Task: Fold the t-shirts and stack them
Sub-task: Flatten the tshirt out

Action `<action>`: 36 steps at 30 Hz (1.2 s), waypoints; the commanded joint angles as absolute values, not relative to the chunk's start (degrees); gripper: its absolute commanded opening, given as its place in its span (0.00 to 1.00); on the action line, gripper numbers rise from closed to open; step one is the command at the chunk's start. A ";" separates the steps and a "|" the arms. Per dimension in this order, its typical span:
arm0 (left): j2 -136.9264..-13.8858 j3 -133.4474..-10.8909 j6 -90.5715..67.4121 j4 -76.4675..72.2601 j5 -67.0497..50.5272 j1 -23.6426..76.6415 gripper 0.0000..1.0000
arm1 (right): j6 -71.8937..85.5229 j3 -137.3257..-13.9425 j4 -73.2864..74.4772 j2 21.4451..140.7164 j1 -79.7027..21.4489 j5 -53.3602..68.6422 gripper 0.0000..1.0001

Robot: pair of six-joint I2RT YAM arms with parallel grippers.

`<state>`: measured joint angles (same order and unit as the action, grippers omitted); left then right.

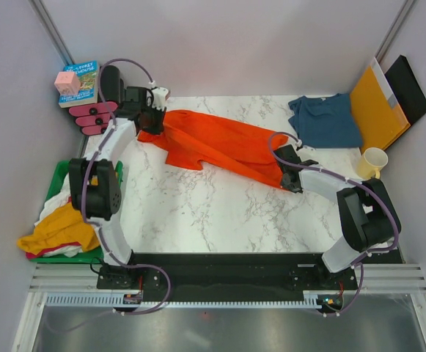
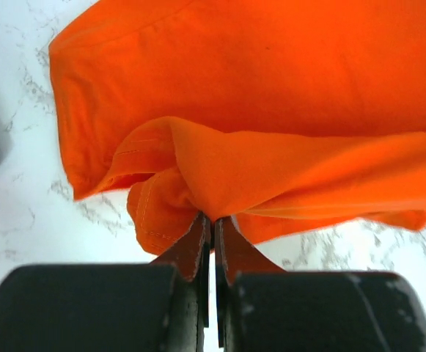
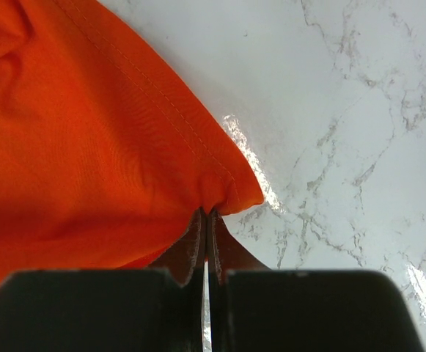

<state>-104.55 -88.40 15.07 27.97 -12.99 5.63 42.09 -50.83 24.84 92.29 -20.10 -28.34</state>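
Note:
The orange-red t-shirt (image 1: 216,143) lies stretched across the marble table from far left to mid right. My left gripper (image 1: 152,119) is shut on a bunched hem fold of the orange-red t-shirt (image 2: 271,95) at its far-left end; the left gripper (image 2: 213,220) pinches cloth between its tips. My right gripper (image 1: 289,178) is shut on the shirt's lower right corner; in the right wrist view the right gripper (image 3: 207,214) nips the hemmed edge of the orange-red t-shirt (image 3: 81,147). The dark teal-blue t-shirt (image 1: 324,121) lies folded at the far right.
An orange-yellow envelope (image 1: 376,106) and a black pad (image 1: 409,88) sit at the far right, a cream mug (image 1: 372,162) below them. A book (image 1: 83,82) with a pink cube (image 1: 67,83) and pink objects (image 1: 92,117) stand far left. Mustard-yellow and white garments (image 1: 59,227) fill a green bin (image 1: 60,176).

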 commanded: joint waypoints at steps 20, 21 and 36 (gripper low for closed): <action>-103.97 -74.19 11.95 25.14 -15.20 7.03 0.72 | 39.20 -59.24 24.35 98.44 -21.88 -27.60 0.00; -104.32 -73.83 11.69 25.14 -15.47 7.03 0.72 | 38.94 -59.33 24.26 98.44 -22.06 -27.60 0.00; -113.20 -79.89 10.28 24.96 -13.98 7.73 0.70 | 37.44 -59.41 24.52 97.82 -22.24 -28.12 0.00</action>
<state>-111.81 -76.90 11.57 26.46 -13.69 7.14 38.11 -57.47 25.21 98.32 -22.02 -27.70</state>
